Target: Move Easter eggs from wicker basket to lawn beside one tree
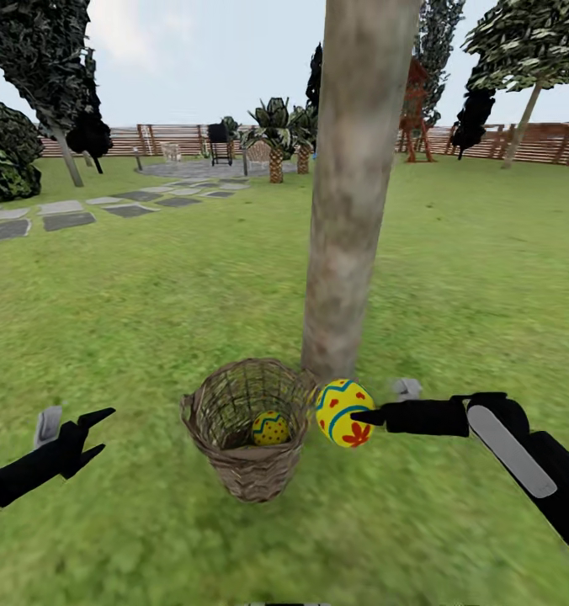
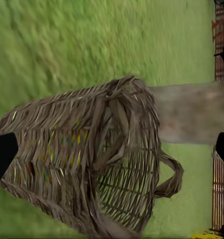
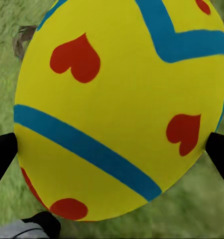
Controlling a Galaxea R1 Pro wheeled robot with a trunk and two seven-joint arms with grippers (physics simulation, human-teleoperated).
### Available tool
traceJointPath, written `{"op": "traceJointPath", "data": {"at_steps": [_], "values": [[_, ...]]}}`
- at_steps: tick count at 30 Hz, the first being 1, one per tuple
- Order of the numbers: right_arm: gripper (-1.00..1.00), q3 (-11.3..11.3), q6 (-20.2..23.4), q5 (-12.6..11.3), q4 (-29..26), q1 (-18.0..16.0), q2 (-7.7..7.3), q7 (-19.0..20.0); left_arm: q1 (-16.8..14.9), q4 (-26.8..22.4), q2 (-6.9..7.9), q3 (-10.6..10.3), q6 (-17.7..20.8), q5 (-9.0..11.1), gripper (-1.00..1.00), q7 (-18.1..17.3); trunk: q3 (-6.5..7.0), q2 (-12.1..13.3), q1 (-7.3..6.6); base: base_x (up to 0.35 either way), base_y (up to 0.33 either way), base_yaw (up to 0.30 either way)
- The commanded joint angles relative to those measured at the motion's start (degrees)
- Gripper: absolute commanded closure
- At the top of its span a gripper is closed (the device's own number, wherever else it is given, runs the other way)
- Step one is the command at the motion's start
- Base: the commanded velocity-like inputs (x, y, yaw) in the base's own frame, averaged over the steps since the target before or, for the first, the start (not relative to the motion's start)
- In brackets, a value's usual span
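One egg (image 1: 343,412) between right fingers (image 1: 367,416).

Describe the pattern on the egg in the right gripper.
Yellow egg with blue bands and red hearts, clearest in the right wrist view.

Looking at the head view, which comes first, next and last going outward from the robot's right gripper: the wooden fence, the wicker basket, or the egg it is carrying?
1. The Easter egg, held in the right gripper.
2. The wicker basket, on the lawn just beyond the egg, toward the robot's left.
3. The wooden fence, far across the garden at the back.
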Motion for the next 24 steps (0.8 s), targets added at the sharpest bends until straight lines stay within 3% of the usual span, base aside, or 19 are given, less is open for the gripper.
{"op": "traceJointPath", "data": {"at_steps": [1,3,4,6,8,10,12,14,16,18,22,24], "values": [[1.0,0.11,0.09,0.17,0.08,0.3,-1.72,0.43,-0.04,-0.01,-0.01,0.11,0.29,-0.23,-1.0,-0.29,0.23,0.0,-0.03,-0.011,0.0,-0.262],[1.0,0.13,-0.11,1.49,2.52,1.62,-3.75,0.0,-0.1,-0.09,-0.05,0.11,0.29,-0.18,-1.0,-0.42,0.53,0.01,-0.06,-0.003,0.0,-0.224],[1.0,0.13,-0.45,4.79,6.02,1.99,-4.11,-0.2,-0.08,-0.15,-0.08,0.11,0.29,-0.13,-1.0,-0.43,0.54,0.01,-0.06,-0.001,0.0,-0.083],[1.0,0.13,-2.15,15.16,11.86,2.2,-4.17,-0.29,-0.05,-0.18,-0.09,0.11,0.29,-0.12,-1.0,-0.44,0.55,0.01,-0.06,0.0,0.0,-0.026],[1.0,0.07,-7.7,25.47,17.6,2.29,-4.0,-0.44,-0.05,-0.33,-0.21,0.11,0.29,-0.11,-1.0,-0.45,0.55,0.01,-0.06,0.0,0.0,-0.005],[1.0,0.01,-14.85,29.7,27.17,2.3,-3.41,-0.77,-0.07,-0.47,-0.27,0.09,0.29,-0.09,-1.0,-0.45,0.55,0.01,-0.06,0.0,0.0,-0.001],[1.0,0.1,-23.06,31.27,35.07,2.08,-0.76,-3.39,-0.09,-0.68,-0.37,0.04,0.31,-0.1,-1.0,-0.45,0.56,0.01,-0.06,0.0,0.0,0.0],[1.0,0.2,-32.12,34.25,41.87,1.59,4.07,-10.68,-0.08,-0.79,-0.45,0.02,0.37,-0.09,-1.0,-0.47,0.56,0.01,-0.06,0.0,0.0,0.0],[1.0,0.24,-39.45,39.68,47.51,1.32,9.63,-17.53,-0.06,-0.87,-0.52,0.01,0.38,-0.08,-1.0,-0.52,0.56,0.01,-0.06,0.0,0.0,0.0],[1.0,0.22,-44.38,45.71,53.68,-0.29,15.11,-20.21,-0.07,-0.99,-0.55,-0.06,0.38,-0.08,-1.0,-0.53,0.56,0.01,-0.06,0.0,0.0,0.0],[1.0,0.22,-48.01,47.86,63.06,-5.63,19.77,-20.73,-0.04,-1.39,-0.58,-0.07,0.38,-0.01,-1.0,-0.73,0.56,0.01,-0.06,0.1,0.0,0.0],[1.0,0.37,-48.68,48.13,63.87,-6.24,20.61,-20.75,-0.04,-1.49,-0.56,-0.07,0.38,0.0,-1.0,-2.29,0.56,0.01,-0.06,0.291,0.0,0.0]]}}
